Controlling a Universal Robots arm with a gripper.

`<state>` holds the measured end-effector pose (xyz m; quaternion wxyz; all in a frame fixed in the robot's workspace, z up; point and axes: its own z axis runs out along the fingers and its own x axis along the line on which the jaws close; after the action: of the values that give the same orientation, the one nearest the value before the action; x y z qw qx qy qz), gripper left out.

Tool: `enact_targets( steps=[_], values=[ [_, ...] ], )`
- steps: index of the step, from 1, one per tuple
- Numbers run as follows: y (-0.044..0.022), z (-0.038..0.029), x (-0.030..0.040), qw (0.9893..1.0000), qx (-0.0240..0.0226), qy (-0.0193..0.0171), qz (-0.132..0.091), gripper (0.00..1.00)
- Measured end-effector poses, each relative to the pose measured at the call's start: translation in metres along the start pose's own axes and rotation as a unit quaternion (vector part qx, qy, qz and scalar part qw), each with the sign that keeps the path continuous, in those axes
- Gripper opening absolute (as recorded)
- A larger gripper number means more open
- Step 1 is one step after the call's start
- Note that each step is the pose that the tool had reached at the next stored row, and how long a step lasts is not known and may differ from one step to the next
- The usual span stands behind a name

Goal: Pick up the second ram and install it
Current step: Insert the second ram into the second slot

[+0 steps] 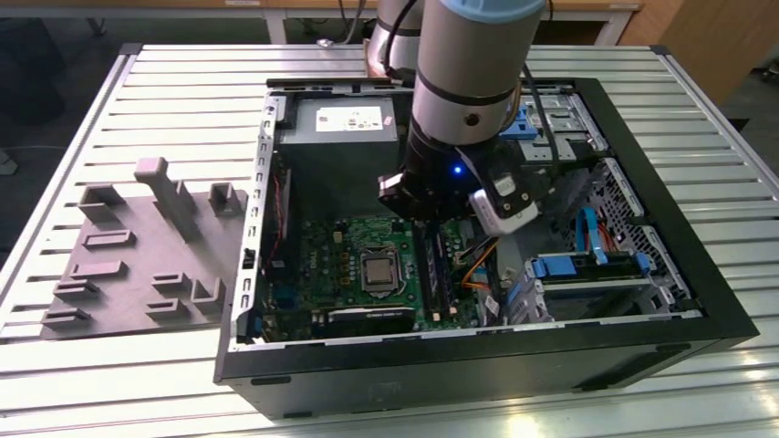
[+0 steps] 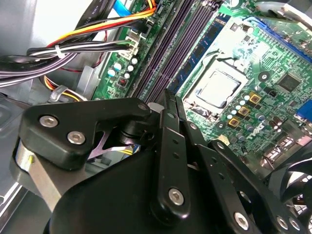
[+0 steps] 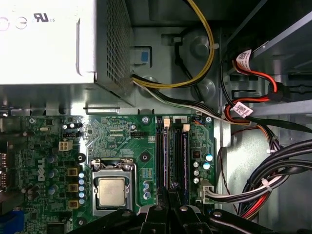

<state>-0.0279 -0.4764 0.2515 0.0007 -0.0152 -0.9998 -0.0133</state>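
The black-linked gripper (image 2: pixel 168 105) hangs over the long black memory slots (image 3: pixel 173 156) of the green motherboard (image 3: pixel 122 141); its fingers seem together on the thin dark second ram (image 2: pixel 169 100) (barely visible). Slight misalignment could jam it.

An open computer case (image 1: pixel 481 351) lies on a slatted metal table (image 1: pixel 182 87). Inside, a green motherboard (image 1: pixel 328 260) carries a square processor (image 3: pixel 111 191) in its socket, with long black slots (image 3: pixel 171 151) just beside it. A silver power supply (image 3: pixel 53 44) sits near the board; yellow, red and black cables (image 3: pixel 253 122) run alongside. A grey fixture block (image 1: pixel 140 255) with upright posts rests on the table at the exterior view's left of the case
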Motion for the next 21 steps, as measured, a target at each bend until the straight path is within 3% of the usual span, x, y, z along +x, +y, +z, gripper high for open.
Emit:
enact_targets(
  steps=[21],
  values=[
    [-0.0002, 0.0073, 0.0, 1.0, 0.0001, 0.0, 0.0, 0.12]
  ],
)
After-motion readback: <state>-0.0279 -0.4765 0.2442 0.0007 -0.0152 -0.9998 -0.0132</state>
